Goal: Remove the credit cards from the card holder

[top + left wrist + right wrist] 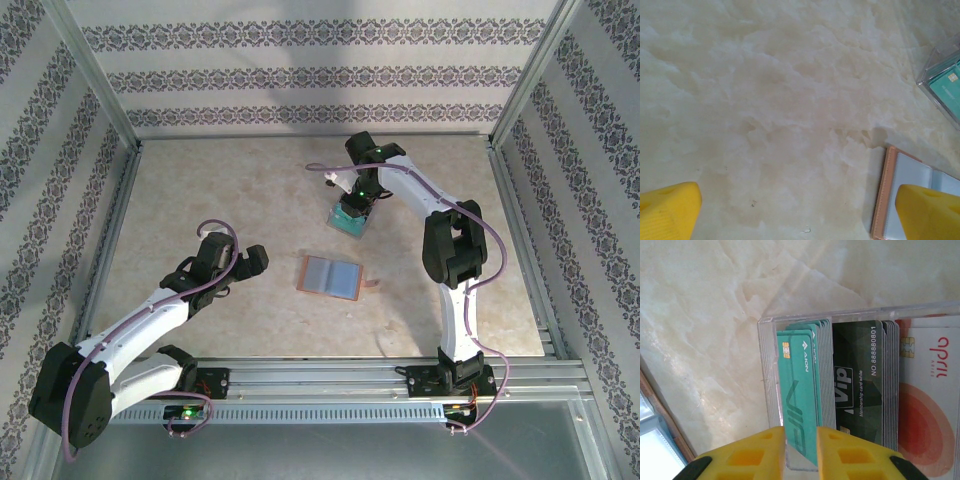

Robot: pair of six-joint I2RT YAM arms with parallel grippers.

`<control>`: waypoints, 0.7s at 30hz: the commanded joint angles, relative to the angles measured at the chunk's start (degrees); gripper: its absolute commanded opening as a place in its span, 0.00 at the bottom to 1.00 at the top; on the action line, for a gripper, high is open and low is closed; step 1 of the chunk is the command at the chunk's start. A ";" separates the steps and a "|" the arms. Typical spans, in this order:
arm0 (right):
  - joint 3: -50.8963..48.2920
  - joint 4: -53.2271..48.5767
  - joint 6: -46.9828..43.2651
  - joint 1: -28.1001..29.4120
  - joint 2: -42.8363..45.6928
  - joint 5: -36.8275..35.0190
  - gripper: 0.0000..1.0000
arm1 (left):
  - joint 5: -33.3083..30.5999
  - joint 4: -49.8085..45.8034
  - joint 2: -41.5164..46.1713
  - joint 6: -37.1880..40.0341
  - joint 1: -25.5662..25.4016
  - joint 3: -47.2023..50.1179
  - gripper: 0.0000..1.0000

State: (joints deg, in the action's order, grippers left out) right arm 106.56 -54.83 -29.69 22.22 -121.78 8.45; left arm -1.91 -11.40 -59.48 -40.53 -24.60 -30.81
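top external: left gripper (pixel 255 260) is hovering released near the open card holder (pixel 332 277); right gripper (pixel 352 205) is hanging over the clear box (pixel 348 224).
left wrist: fingers (pixel 670 212) are standing wide apart.
right wrist: jaws are standing narrowly parted over boxed teal credit cards (pixel 800 370); grasp cannot be told.

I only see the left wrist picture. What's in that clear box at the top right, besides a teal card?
Observer: The clear box holds teal cards, dark VIP cards and a white card with red circles.
Operator: Is the other arm near it?
Observer: Yes, the right gripper hangs over the teal cards, jaws slightly apart.
Operator: And the brown edge by my yellow tip?
Observer: That's the card holder, lying open and flat, a small tab sticking out of its right edge.
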 commanded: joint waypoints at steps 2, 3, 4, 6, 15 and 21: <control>-0.09 0.23 2.01 -0.30 3.06 -0.58 0.28 | -0.40 -2.52 1.67 -0.25 1.04 0.38 0.99; -1.01 0.90 2.45 -0.20 4.05 -0.56 0.29 | -0.69 -2.72 2.03 -0.12 1.03 0.49 0.99; -2.35 2.06 3.06 -0.07 5.39 -0.54 0.30 | -1.04 -3.13 2.39 -0.03 1.05 0.57 0.99; -5.75 4.75 4.58 0.21 8.45 -0.45 0.32 | -1.87 -3.91 3.25 0.50 1.05 0.69 0.99; -25.47 15.42 13.71 1.76 26.14 -6.25 0.48 | -4.91 -6.35 6.21 3.17 1.44 -0.42 0.99; -35.45 17.92 20.00 1.96 38.58 -10.67 0.55 | -6.02 -7.03 6.38 5.30 1.89 -1.42 0.99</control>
State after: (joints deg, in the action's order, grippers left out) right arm 74.22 -39.53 -14.90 23.81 -87.85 1.98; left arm -6.07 -16.12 -53.71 -37.78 -23.77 -30.65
